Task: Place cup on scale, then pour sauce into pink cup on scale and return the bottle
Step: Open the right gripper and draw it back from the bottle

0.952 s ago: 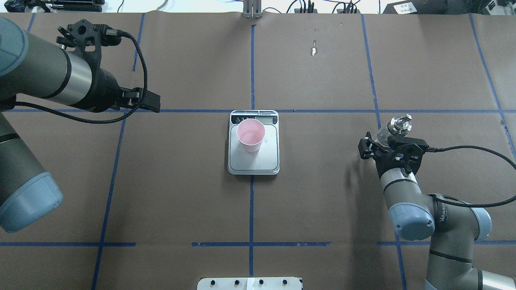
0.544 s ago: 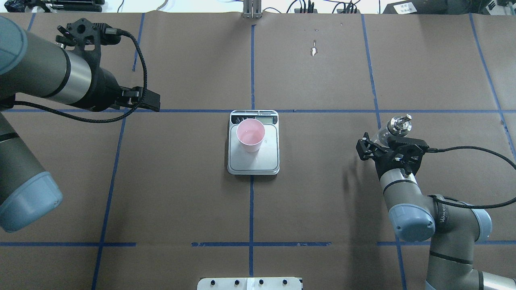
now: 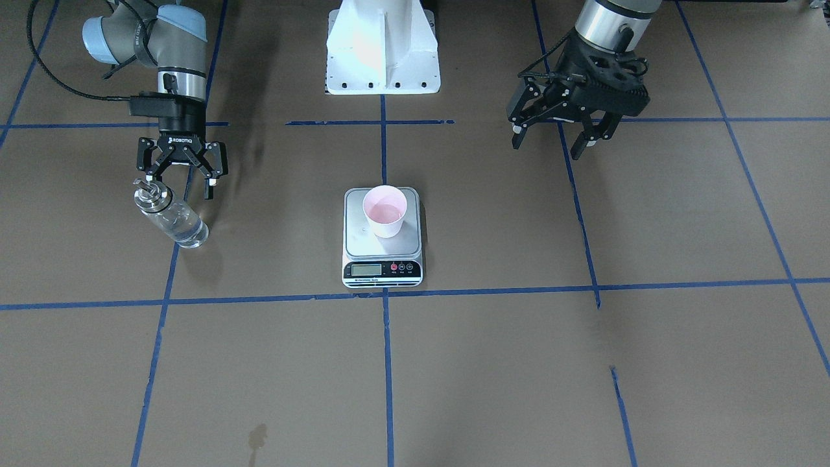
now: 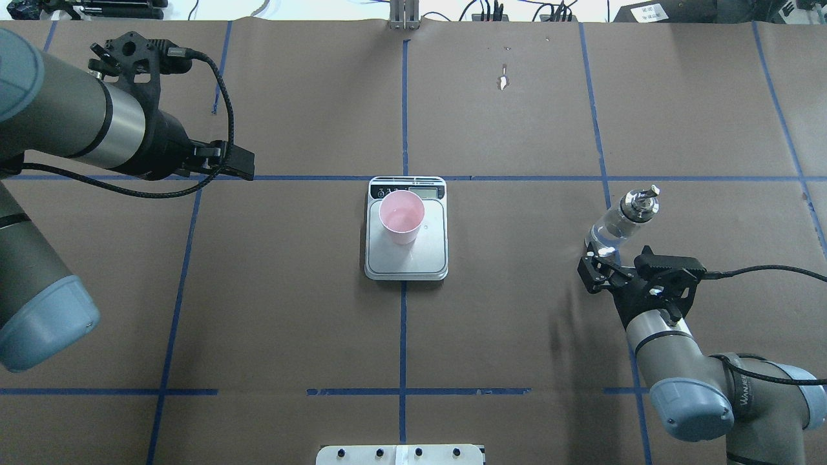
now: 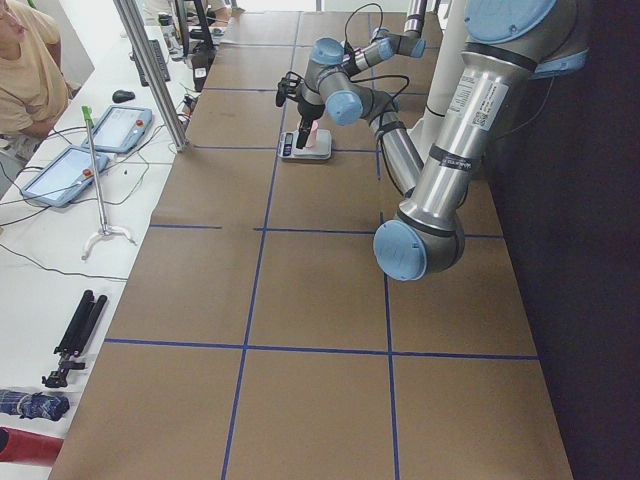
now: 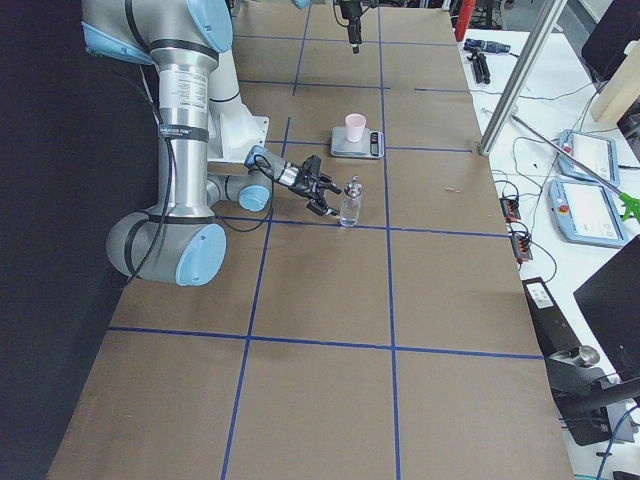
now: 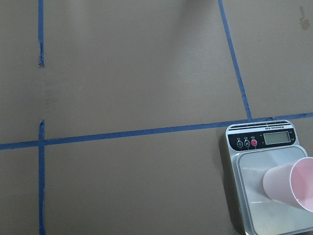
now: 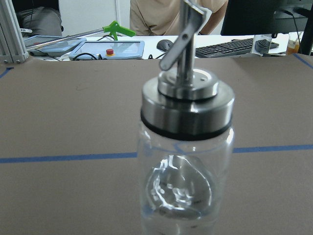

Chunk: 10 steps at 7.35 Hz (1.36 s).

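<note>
The pink cup (image 3: 386,211) (image 4: 401,216) stands upright on the far part of the scale (image 3: 356,239) (image 4: 428,253) at mid-table, with clear sauce pooled in its bottom. To the right, the bottle (image 4: 620,223) (image 3: 170,220) (image 8: 183,161) stands upright and free on the table, a little liquid left in it. My right gripper (image 3: 181,185) (image 4: 610,261) is open just on the near side of the bottle, not touching it. My left gripper (image 3: 548,146) (image 4: 239,163) hangs open and empty over the table's left side, far from the scale.
The white robot base (image 3: 382,58) sits at the near middle edge. Blue tape lines cross the brown paper. A dark stain (image 3: 257,436) marks the far side. Beyond the far edge are a person (image 8: 168,12), a keyboard (image 8: 230,47) and tablets.
My right gripper has drawn back toward the robot, away from the bottle, which stays standing where it was. The left arm, cup and scale are unchanged.
</note>
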### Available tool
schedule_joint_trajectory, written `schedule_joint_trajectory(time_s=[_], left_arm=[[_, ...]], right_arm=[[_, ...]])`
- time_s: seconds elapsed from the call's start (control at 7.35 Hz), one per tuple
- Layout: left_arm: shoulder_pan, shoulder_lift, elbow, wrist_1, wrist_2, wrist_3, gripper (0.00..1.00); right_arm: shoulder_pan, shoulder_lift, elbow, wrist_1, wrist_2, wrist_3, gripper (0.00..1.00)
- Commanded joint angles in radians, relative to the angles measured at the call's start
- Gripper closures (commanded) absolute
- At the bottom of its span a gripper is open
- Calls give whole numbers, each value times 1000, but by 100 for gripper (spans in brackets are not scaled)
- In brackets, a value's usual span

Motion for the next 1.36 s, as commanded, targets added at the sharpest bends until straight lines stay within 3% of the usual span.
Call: schedule_joint_trajectory(time_s=[0.0, 0.27, 0.68, 0.82, 0.95, 1.22], left_arm=[[0, 0, 2, 1, -1, 0, 0], [0, 6, 10, 0, 1, 3, 0], [0, 5, 28, -2, 2, 18, 0], [-3, 3, 46, -5, 4, 38, 0], [-41, 3, 68, -3, 1, 125, 0], [-112, 3, 95, 1, -11, 230, 0]], right_arm=[[-39, -65, 74, -2, 15, -3, 0], [-43, -150, 137, 0, 110, -21, 0], [-20, -264, 217, 38, 320, -267, 0], [29, -314, 211, 148, 434, -346, 0], [111, -357, 188, 264, 602, -439, 0], [434, -358, 87, 369, 995, -670, 0]])
